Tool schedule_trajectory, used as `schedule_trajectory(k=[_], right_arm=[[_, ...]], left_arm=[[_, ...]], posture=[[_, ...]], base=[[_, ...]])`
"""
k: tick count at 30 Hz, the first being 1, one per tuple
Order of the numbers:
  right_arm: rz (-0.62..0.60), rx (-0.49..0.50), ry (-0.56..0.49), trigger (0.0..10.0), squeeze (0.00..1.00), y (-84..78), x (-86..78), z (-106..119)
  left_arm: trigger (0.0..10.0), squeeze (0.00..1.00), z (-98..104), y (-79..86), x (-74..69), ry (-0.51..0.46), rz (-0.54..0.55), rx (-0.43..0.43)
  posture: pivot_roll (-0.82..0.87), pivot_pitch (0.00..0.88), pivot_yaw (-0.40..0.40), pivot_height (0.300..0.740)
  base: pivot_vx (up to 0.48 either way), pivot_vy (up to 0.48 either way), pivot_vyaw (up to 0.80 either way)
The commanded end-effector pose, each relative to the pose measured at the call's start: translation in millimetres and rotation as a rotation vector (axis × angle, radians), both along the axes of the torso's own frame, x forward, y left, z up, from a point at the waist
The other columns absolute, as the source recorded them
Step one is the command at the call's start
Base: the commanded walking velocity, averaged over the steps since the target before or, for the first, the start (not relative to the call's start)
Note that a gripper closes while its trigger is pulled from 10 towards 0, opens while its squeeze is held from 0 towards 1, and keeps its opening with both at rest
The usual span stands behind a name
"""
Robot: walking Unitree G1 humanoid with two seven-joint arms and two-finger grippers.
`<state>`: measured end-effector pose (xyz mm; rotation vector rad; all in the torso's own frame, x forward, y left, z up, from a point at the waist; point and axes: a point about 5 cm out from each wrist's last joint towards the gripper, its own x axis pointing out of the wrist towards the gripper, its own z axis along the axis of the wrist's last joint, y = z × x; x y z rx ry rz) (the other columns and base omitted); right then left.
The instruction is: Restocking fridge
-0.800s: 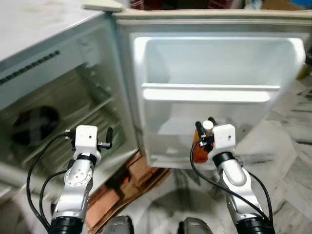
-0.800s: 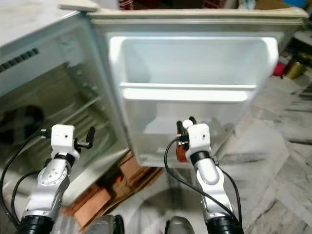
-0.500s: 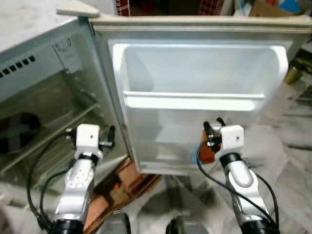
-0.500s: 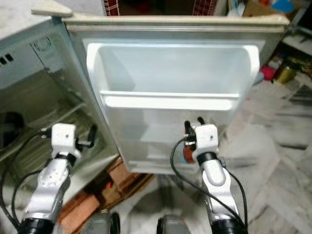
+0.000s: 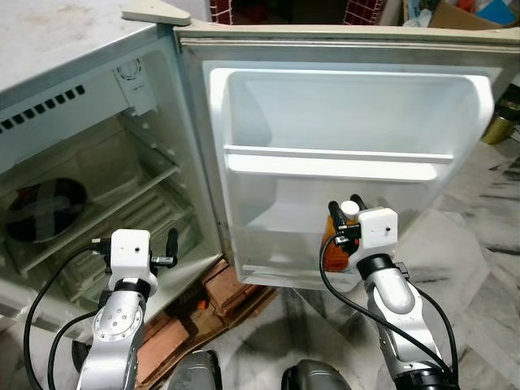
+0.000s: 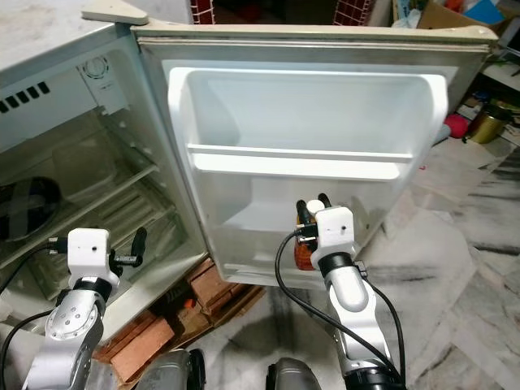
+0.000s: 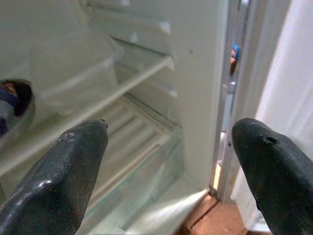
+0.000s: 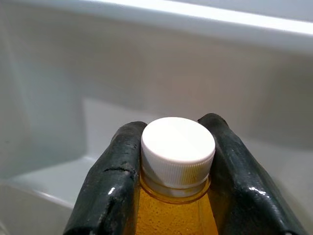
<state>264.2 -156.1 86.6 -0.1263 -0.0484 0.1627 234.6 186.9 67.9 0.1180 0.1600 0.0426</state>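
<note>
A small fridge stands open, its door (image 5: 349, 106) swung wide and facing me, with a white rail shelf (image 5: 337, 162) across the middle and a lower door bin (image 5: 280, 264). My right gripper (image 5: 343, 218) is shut on an orange juice bottle (image 8: 173, 215) with a white cap (image 8: 178, 147), held upright just in front of the lower door bin. The fingers (image 8: 110, 181) clamp the bottle's neck from both sides. My left gripper (image 5: 171, 244) is open with nothing in it, low in front of the fridge cabinet (image 5: 89, 203) near its shelves (image 7: 127, 132).
A dark round bowl (image 5: 45, 207) sits on a cabinet shelf at the left. Bricks and cardboard (image 5: 227, 288) lie on the marble floor under the door. A brass pot (image 6: 479, 126) and boxes stand at the far right behind the door.
The camera has shifted, so the fridge sits differently in view. My right gripper still holds the bottle before the lower door bin; the left gripper has moved a little.
</note>
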Motion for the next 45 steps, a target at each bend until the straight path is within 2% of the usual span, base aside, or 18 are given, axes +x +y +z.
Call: schedule_trajectory(k=[1, 3, 5, 11, 13, 18, 21, 22, 23, 27, 37, 39, 45], right_arm=[[-0.002, 0.003, -0.04, 10.0, 0.0, 1.5, 2.5, 10.0], [0.0, 0.004, -0.038, 10.0, 0.0, 2.2, 2.7, 9.8], [0.001, 0.004, -0.034, 10.0, 0.0, 1.9, 2.7, 9.2], [-0.006, -0.001, -0.033, 10.0, 0.0, -0.2, 1.1, 9.2], [-0.008, -0.001, -0.031, 10.0, 0.0, -0.4, 0.5, 8.6], [-0.006, 0.001, -0.03, 10.0, 0.0, 1.1, 0.8, 8.5], [-0.004, 0.006, -0.033, 10.0, 0.0, 1.4, 0.7, 8.8], [-0.006, 0.006, -0.03, 10.0, 0.0, 1.2, 1.4, 8.5], [-0.006, 0.006, -0.03, 10.0, 0.0, 1.4, 1.3, 8.4], [-0.007, 0.007, -0.029, 10.0, 0.0, 1.5, 0.8, 8.3], [-0.006, -0.001, -0.032, 10.0, 0.0, 0.4, 1.3, 9.0], [-0.002, -0.004, -0.032, 10.0, 0.0, 0.2, 2.0, 9.3], [0.002, -0.009, -0.034, 10.0, 0.0, -0.4, 3.1, 9.8]], left_arm=[[10.0, 0.0, 3.3, -1.0, 1.8, 0.0, 0.0, 0.009], [10.0, 0.0, 6.3, -1.4, 6.1, -0.015, 0.003, 0.035], [10.0, 0.0, 5.4, -3.7, 8.4, 0.002, -0.034, -0.026], [10.0, 0.0, 10.4, 1.0, 13.8, -0.023, 0.008, 0.02], [10.0, 0.0, 8.7, -0.9, 13.9, -0.006, -0.022, -0.014], [10.0, 0.0, 9.7, 0.6, 13.8, -0.01, -0.008, 0.003], [10.0, 0.0, 10.2, 0.8, 13.7, -0.015, -0.005, 0.011], [10.0, 0.0, 12.8, 1.8, 14.1, -0.041, 0.009, 0.061], [10.0, 0.0, 11.1, 0.4, 13.8, -0.031, 0.004, 0.062], [10.0, 0.0, 9.6, -7.3, 11.0, -0.02, -0.063, -0.01], [10.0, 0.0, 12.9, -6.4, 15.3, -0.03, -0.064, -0.024], [10.0, 0.0, 14.2, -8.8, 16.5, -0.036, -0.096, -0.048], [10.0, 0.0, 14.6, -9.0, 18.9, -0.04, -0.087, -0.044]], posture=[[0.0, 0.14, 0.0, 0.74], [0.0, 0.143, 0.001, 0.74], [0.0, 0.146, 0.002, 0.726], [-0.01, 0.156, 0.001, 0.686], [-0.01, 0.157, 0.001, 0.671], [-0.01, 0.16, -0.001, 0.631], [0.0, 0.163, 0.0, 0.631], [0.0, 0.163, -0.001, 0.631], [0.0, 0.166, -0.001, 0.631], [0.0, 0.168, -0.001, 0.631], [0.0, 0.165, -0.004, 0.631], [0.0, 0.162, -0.008, 0.631], [-0.01, 0.159, -0.013, 0.631]], base=[[0.0, 0.0, 0.0], [0.0, 0.0, 0.0], [0.0, 0.0, 0.0], [0.0, 0.0, 0.0], [0.0, 0.0, 0.0], [0.0, 0.0, 0.0], [0.0, 0.0, 0.0], [0.0, 0.0, 0.0], [0.0, 0.0, 0.0], [0.0, 0.0, 0.0], [0.0, 0.0, 0.0], [0.272, 0.0, 0.0], [0.283, 0.0, 0.0]])
